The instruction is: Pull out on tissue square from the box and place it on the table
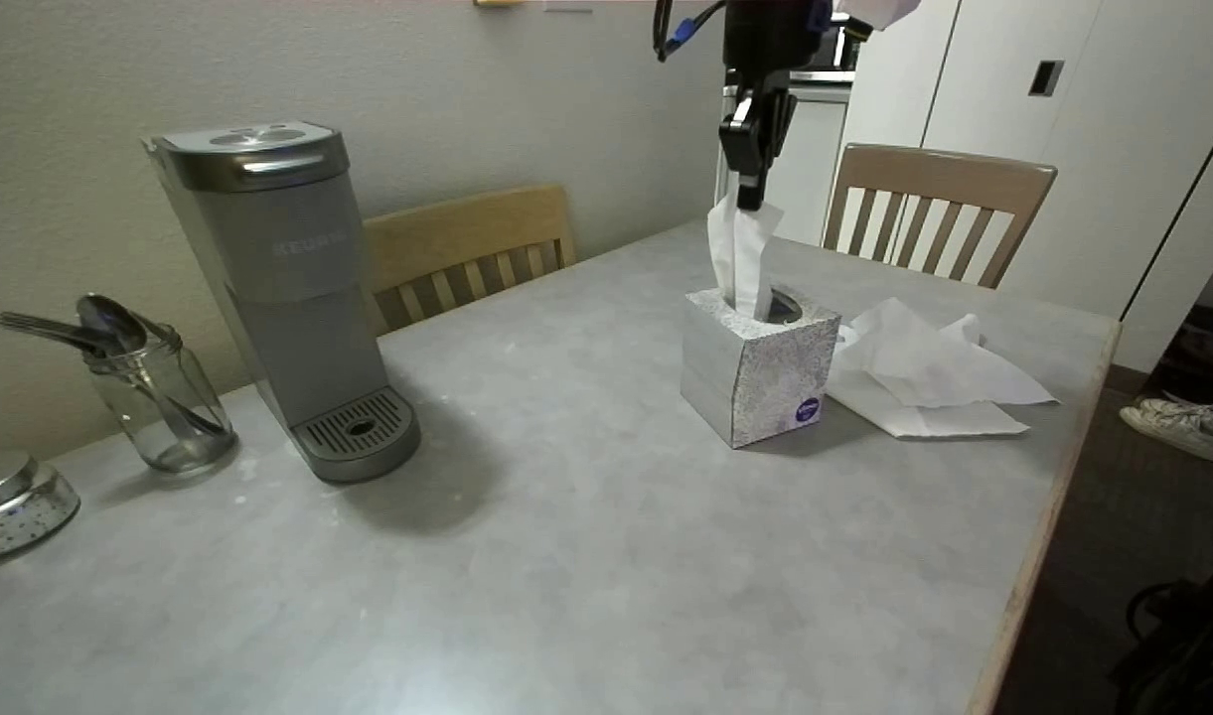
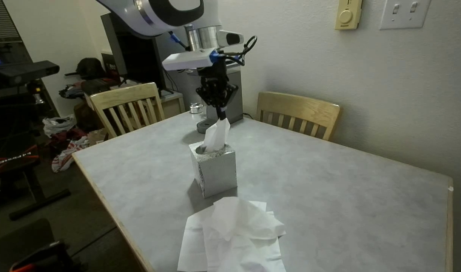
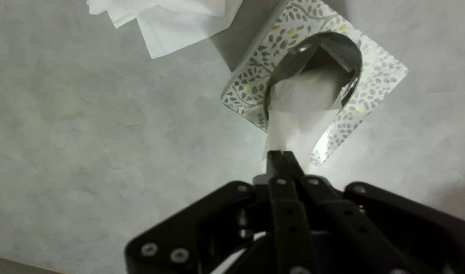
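One pincer (image 3: 282,155) clamps one tissue (image 2: 216,136) trailing into one box (image 1: 762,369) below. Several loose tissues (image 2: 234,235) lie lower, beside the box.

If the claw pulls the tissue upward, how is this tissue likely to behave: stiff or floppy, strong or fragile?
Likely floppy: the tissue folds softly between the claw and the box. Probably light, since it looks thin. It might tear if it snags where it enters the box.
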`<state>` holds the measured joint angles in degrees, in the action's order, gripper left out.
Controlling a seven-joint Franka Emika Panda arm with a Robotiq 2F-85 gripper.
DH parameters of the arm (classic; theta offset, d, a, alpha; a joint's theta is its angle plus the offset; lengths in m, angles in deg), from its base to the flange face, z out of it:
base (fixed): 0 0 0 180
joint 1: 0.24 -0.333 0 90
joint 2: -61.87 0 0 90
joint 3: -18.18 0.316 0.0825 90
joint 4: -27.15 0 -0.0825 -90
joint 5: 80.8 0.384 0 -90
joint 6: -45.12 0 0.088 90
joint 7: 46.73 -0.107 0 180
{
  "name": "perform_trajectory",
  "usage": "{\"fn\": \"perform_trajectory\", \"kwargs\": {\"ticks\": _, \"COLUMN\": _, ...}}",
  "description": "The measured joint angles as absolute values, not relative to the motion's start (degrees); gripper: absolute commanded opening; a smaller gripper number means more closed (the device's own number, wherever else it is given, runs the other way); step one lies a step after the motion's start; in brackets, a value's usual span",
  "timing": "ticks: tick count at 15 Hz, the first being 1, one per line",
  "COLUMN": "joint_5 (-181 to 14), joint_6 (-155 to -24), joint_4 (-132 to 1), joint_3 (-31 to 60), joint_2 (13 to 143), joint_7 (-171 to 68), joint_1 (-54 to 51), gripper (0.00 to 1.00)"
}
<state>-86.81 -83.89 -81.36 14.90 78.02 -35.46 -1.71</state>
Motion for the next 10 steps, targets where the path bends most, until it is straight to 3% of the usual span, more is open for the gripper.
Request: {"fn": "perform_trajectory", "kwargs": {"ticks": 10, "joint_5": -86.64, "joint_6": -85.70, "joint_4": -81.36, "joint_3": 15.05, "joint_2": 79.02, "joint_7": -34.45, "joint_1": -1.46, "gripper": 0.00}}
